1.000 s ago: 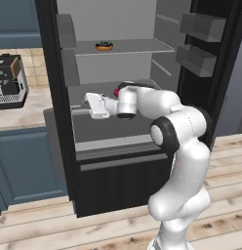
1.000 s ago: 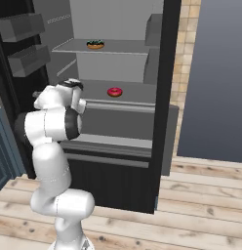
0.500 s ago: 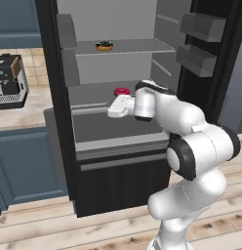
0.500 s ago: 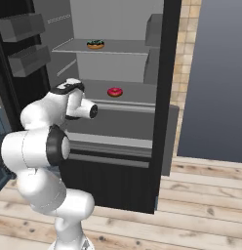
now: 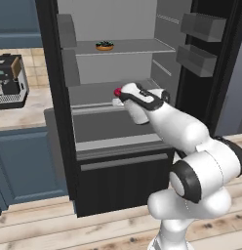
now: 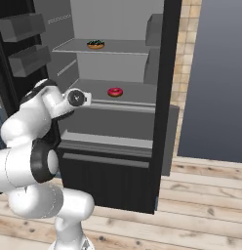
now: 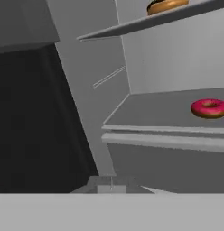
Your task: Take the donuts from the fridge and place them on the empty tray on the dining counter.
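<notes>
Fridge: I see the black fridge [image 5: 59, 122] standing open in front of me, its grey shelved interior facing the base and door bins on the open door at the right of the left base view.
Pink donut: the pink-iced donut [image 6: 115, 92] lies flat on the middle shelf [image 6: 128, 93], towards its front; in my hand view it sits at the right edge [image 7: 209, 108], on the shelf surface.
Chocolate donut: the dark-iced donut [image 5: 104, 46] rests on the upper shelf [image 5: 137, 47], one level above the pink one; from the hand camera I catch just its tan underside over the shelf edge [image 7: 165, 5].
Gripper: my gripper [image 5: 118, 101] is at the front lip of the middle shelf, near the pink donut but apart from it; the fingers are together with nothing between them.
Arm: it reaches from the base up into the fridge opening, the hand level with the middle shelf.
Hand aim: my hand camera looks towards the left inner wall of the fridge, with the pink donut off to the side.
Side counter: a coffee machine [image 5: 10, 80] stands on the counter left of the fridge, above blue cabinets [image 5: 25, 166].
</notes>
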Robot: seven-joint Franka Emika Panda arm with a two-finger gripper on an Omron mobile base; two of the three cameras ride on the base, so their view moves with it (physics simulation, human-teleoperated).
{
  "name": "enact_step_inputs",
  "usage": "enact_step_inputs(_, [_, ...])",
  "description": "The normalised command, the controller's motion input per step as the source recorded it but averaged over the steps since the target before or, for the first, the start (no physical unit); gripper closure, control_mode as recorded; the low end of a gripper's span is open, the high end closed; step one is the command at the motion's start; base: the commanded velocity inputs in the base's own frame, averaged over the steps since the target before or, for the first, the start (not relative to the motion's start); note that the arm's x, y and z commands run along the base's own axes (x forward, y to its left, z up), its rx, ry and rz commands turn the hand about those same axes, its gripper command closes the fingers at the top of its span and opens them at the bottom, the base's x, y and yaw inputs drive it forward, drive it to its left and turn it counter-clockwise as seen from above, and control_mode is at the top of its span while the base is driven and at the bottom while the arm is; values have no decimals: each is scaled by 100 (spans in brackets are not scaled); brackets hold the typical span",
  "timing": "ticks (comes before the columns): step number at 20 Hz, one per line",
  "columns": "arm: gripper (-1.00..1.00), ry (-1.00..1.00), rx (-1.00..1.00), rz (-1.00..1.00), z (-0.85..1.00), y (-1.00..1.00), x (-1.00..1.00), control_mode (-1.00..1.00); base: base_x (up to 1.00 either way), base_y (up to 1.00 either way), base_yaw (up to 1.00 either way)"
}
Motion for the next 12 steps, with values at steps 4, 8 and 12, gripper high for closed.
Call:
enact_step_inputs(4, [100, 53, -6, -34, 74, -31, -22, -100, 0, 0, 0])
enact_step_inputs(8, [100, 49, -17, -30, 63, -12, -29, -100, 0, 0, 0])
enact_step_inputs(12, [100, 43, -27, -19, 40, -43, -24, -100, 0, 0, 0])
